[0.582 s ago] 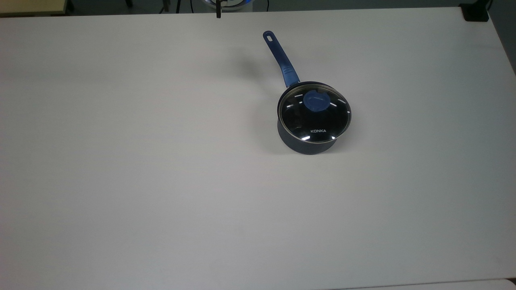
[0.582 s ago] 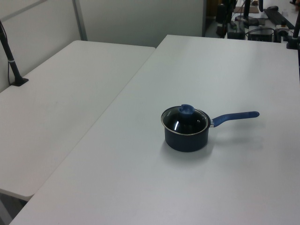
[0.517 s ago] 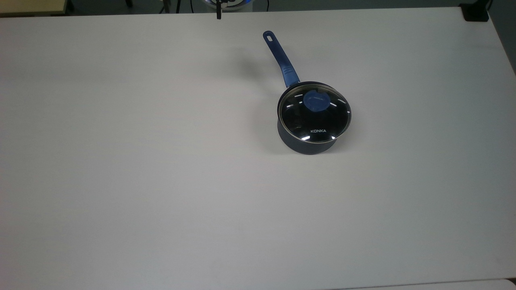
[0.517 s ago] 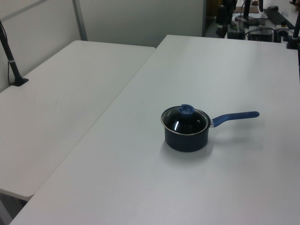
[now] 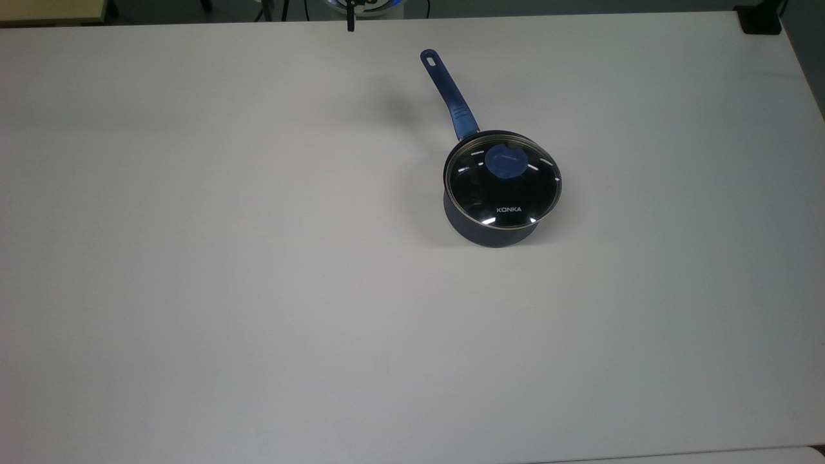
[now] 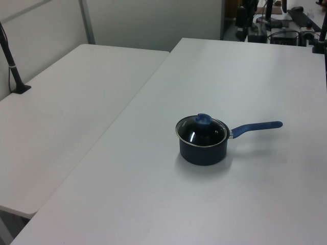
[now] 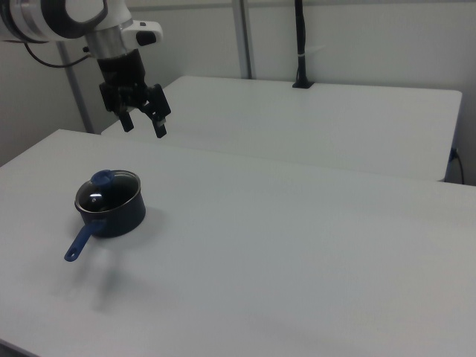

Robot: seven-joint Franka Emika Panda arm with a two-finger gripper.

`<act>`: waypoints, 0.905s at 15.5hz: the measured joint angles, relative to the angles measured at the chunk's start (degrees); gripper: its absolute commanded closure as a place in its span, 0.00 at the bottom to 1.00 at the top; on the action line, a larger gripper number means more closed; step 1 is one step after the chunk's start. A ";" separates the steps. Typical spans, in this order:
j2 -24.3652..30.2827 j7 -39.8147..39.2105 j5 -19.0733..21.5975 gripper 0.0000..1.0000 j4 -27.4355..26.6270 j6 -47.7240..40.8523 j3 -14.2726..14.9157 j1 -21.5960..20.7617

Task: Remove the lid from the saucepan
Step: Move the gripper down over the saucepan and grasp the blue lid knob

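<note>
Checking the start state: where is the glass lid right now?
The round clear glass lid with a blue knob sits closed on the dark navy saucepan, right of centre in the top view, on the white table.

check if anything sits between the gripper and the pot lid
Nothing visible does. In the right view the open gripper hangs in the air above the lid, which rests on the saucepan. Only bare table surrounds the pot.
</note>
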State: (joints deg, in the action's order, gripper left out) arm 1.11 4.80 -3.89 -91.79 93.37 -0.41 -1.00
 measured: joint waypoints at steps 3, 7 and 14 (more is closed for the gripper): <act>0.00 -0.03 0.00 0.00 -0.06 0.00 -0.01 -0.02; -0.47 -1.07 0.01 0.00 -0.89 0.00 -1.03 -0.05; -5.42 12.48 -0.13 0.00 -1.76 6.07 -6.33 -5.70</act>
State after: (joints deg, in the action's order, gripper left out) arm -4.31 17.28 -4.02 -93.55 99.44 -6.75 -6.70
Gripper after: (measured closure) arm 0.000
